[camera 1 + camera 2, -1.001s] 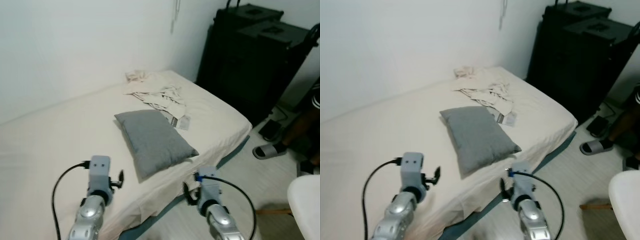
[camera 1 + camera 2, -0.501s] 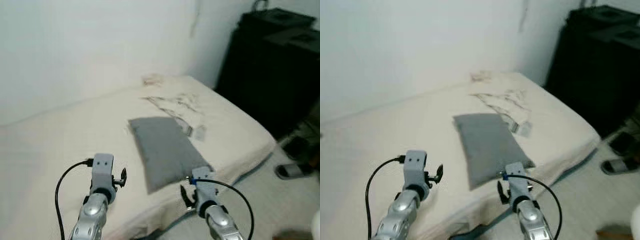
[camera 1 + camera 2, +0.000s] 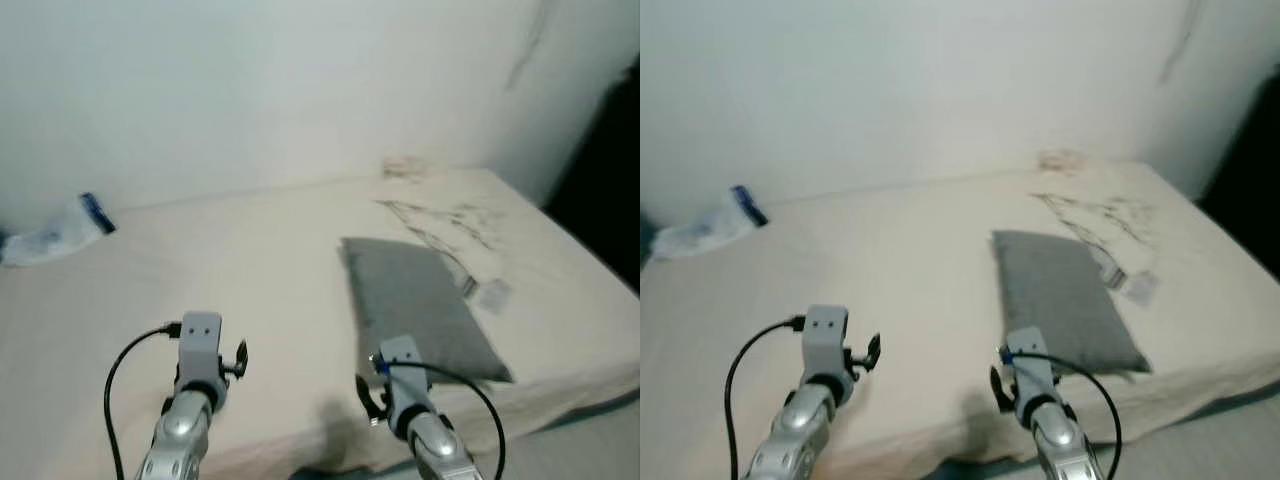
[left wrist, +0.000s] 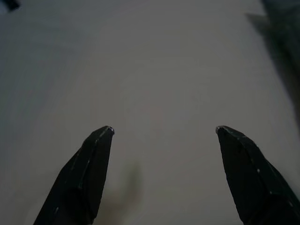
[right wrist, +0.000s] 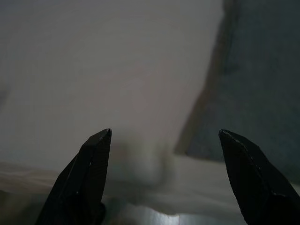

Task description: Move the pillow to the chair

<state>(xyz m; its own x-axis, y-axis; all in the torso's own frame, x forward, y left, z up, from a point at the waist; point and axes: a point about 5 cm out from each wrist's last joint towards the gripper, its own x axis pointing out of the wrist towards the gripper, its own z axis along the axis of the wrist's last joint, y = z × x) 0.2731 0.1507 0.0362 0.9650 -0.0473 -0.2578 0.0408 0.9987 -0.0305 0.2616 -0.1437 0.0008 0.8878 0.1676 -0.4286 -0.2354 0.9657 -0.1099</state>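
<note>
A grey pillow [image 3: 418, 307] lies flat on the cream bed [image 3: 230, 260], right of centre and close to the bed's front edge. My left gripper [image 4: 164, 133] is open over bare sheet, with the pillow's corner [image 4: 286, 28] off to one side. My right gripper [image 5: 164, 136] is open too, held above the bed's front edge, and the pillow [image 5: 253, 79] lies just past one finger. Both silver arms [image 3: 190, 400] reach forward low in the eye views, the right arm [image 3: 405, 410] just short of the pillow's near end.
Crumpled pale cloth [image 3: 440, 215] and a small packet [image 3: 490, 293] lie on the bed beyond the pillow. A clear plastic bag with a blue cap [image 3: 55, 232] rests at the far left by the white wall [image 3: 300, 80]. Dark furniture [image 3: 610, 170] stands at the right edge.
The camera has swung left and nearer the bed. The person's feet and the white chair have slid out of frame, and the plastic bag has come into view.
</note>
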